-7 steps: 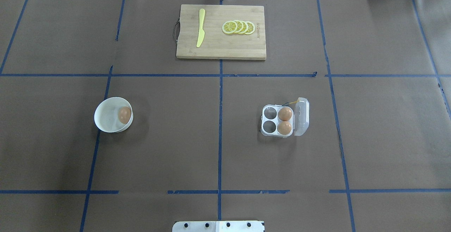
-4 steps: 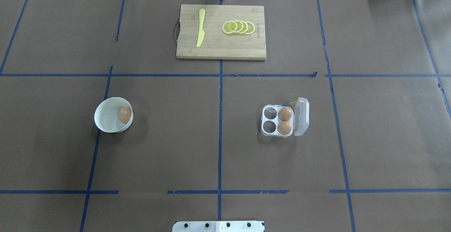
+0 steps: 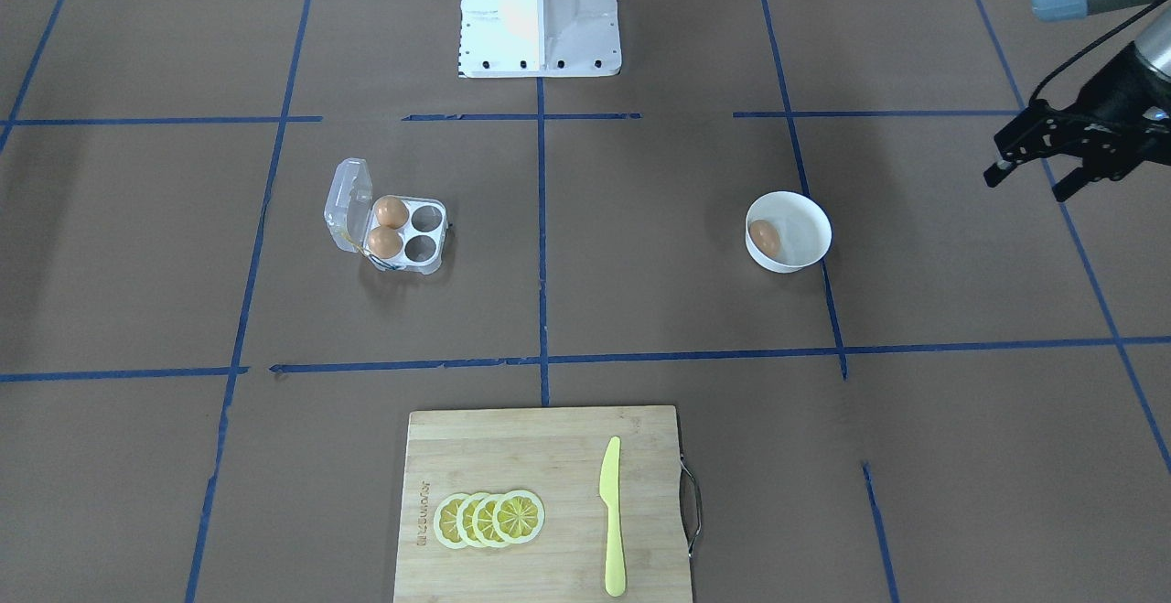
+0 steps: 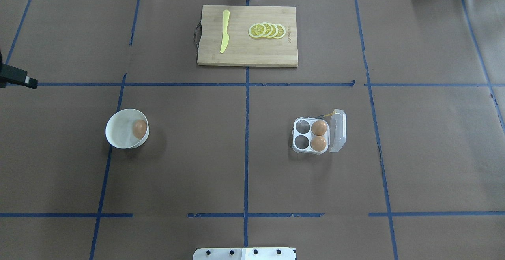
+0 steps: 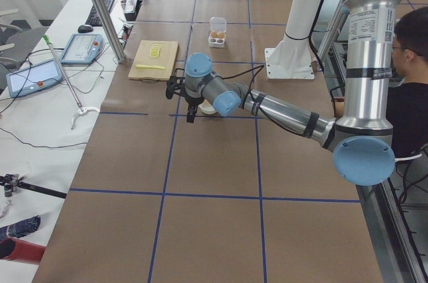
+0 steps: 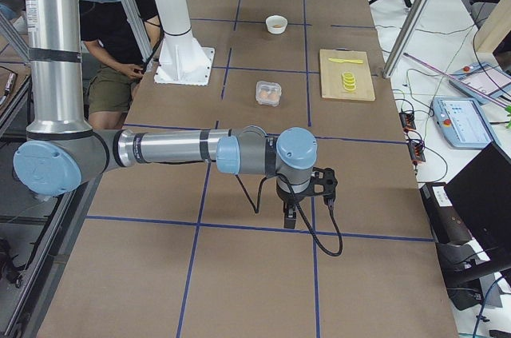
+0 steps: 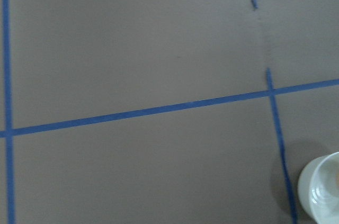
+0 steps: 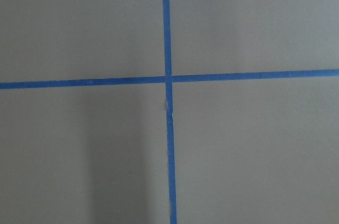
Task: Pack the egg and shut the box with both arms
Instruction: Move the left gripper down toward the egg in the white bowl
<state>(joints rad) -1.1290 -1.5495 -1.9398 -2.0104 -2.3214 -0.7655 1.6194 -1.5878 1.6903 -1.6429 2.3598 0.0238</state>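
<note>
Egg: we found the loose egg [image 4: 139, 128] lying in the white bowl [image 4: 118, 118], against the wall that faced the middle of the table [image 4: 197, 165], on the robot's left half.
Box: the box [image 4: 302, 135] sat on the right half, well apart from the bowl. Its clear lid [image 4: 338, 130] was swung open and stood on the side away from the bowl.
Cups: we counted two other eggs [image 4: 319, 127] filling the two cups beside the lid. The two empty cups [image 4: 302, 126] were on the side nearer the bowl.
String: a yellow string [image 4: 324, 115] showed at the box's far corner, by the lid.
Left gripper: the left gripper [image 3: 1025, 184] hung above the table toward its left end, apart from the bowl and touching nothing. Its jaws stood wide apart with nothing between them.
Left wrist view: we saw brown paper, blue tape [image 7: 137, 112] and a slice of the bowl's rim in the lower right corner.
Right gripper: the right gripper [image 6: 291, 214] pointed down over the table's right end, well apart from the box. It showed only in the side view, and its jaws stood wide open.
Far edge: a cutting board [image 4: 246, 53] carried lemon slices [image 4: 267, 30] and a yellow knife [image 4: 225, 31], the two apart.
</note>
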